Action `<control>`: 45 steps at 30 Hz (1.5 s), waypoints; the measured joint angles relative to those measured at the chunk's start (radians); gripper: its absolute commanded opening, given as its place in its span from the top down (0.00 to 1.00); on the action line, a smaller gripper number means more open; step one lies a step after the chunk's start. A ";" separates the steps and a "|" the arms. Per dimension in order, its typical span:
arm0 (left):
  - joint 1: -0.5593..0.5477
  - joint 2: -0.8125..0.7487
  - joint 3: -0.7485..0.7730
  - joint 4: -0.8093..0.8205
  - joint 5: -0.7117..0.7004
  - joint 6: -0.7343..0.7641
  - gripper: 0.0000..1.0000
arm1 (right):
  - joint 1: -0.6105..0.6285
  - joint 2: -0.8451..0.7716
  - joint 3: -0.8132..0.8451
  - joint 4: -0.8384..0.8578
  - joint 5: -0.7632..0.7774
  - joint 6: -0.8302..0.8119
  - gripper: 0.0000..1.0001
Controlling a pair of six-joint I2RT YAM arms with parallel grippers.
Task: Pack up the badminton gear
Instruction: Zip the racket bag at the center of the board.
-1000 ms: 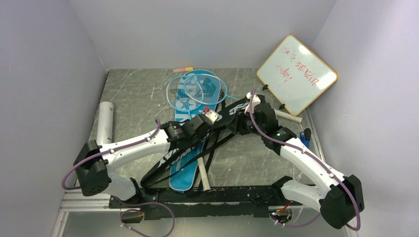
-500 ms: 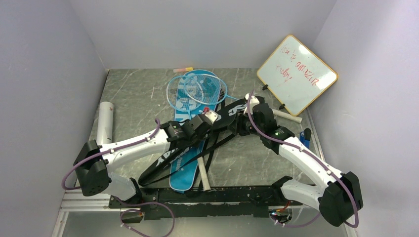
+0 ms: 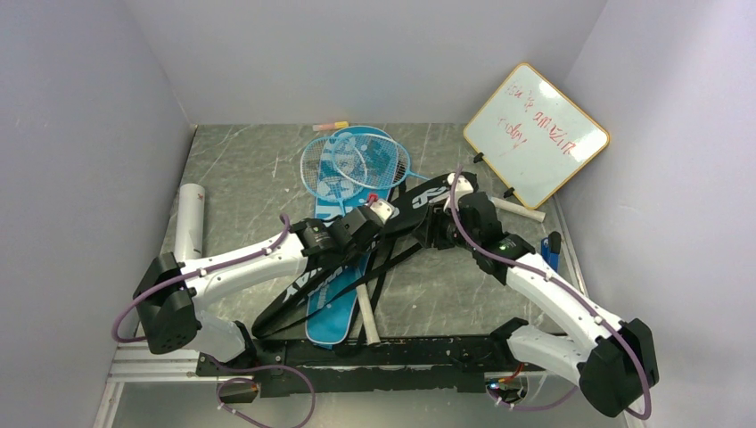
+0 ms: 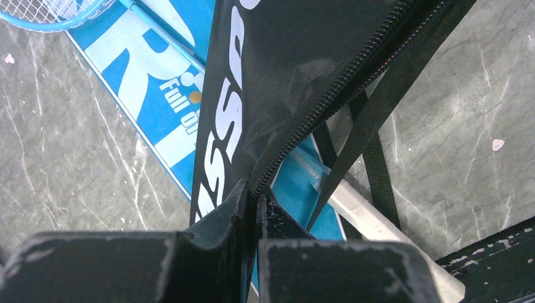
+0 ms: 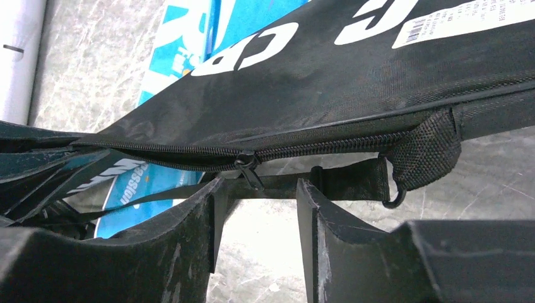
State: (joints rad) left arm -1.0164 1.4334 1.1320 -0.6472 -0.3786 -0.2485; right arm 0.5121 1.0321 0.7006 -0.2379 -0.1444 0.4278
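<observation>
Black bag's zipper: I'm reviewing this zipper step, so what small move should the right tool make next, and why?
Probably close the right tool on the zipper pull. Its jaws stand open on either side of the pull, which hangs between them unpinched, while the left tool is shut on the edge of the black bag, steadying it.

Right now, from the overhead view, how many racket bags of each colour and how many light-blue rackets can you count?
black bag: 1
blue bag: 1
light-blue rackets: 2
total: 4
</observation>
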 measured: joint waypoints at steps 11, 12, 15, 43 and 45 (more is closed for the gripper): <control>0.000 0.004 0.000 0.000 0.000 0.000 0.95 | 0.000 0.009 -0.009 0.026 -0.026 0.006 0.63; 0.000 0.004 0.000 0.000 0.000 0.000 0.95 | 0.000 0.014 -0.009 0.029 -0.032 0.006 0.66; 0.000 0.004 0.000 0.000 0.000 0.000 0.95 | 0.000 0.025 -0.009 0.041 -0.051 0.006 0.78; 0.003 0.020 0.002 -0.043 -0.008 0.003 0.95 | 0.071 0.061 -0.160 0.291 -0.261 0.216 1.00; 0.003 0.020 0.003 -0.039 -0.003 0.003 0.95 | 0.086 0.064 -0.172 0.330 -0.267 0.243 1.00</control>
State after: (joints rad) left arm -1.0130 1.4532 1.1347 -0.6861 -0.3820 -0.2451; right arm 0.5983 1.0966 0.5285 0.0917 -0.4110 0.6712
